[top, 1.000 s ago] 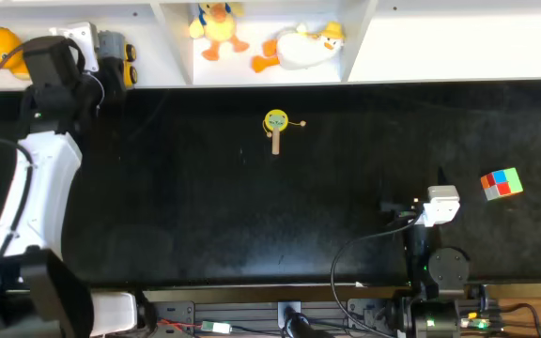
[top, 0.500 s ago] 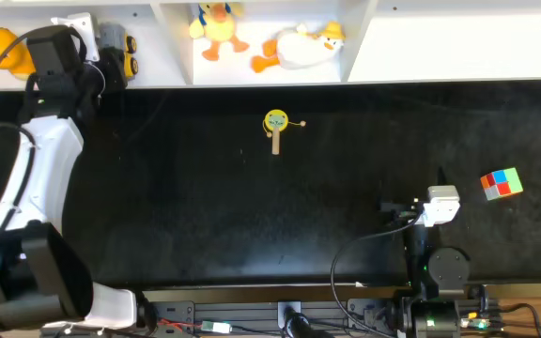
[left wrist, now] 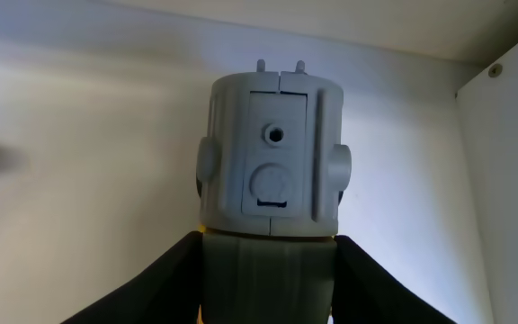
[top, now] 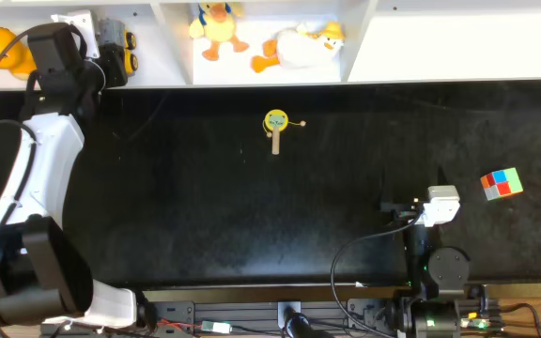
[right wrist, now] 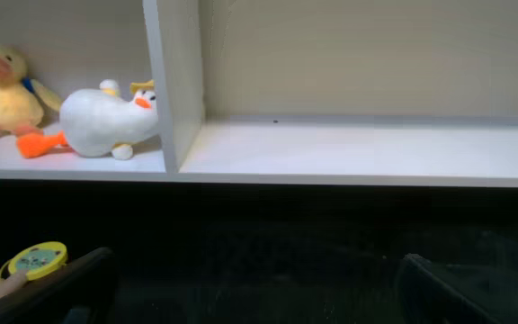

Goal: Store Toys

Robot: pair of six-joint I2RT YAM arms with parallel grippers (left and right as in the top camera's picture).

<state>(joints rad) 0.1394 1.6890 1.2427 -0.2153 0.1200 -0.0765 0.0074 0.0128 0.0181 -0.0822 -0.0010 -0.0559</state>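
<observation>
Grey toy truck (left wrist: 272,171) clamped in L tool (left wrist: 268,274), set into upper-left shelf (top: 148,45) for storing; R tool (right wrist: 259,297) wide apart, empty.

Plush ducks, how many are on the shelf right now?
2: a yellow duck sits at the left of the middle compartment, and a white duck lies to its right. The left arm may hide others.
</observation>
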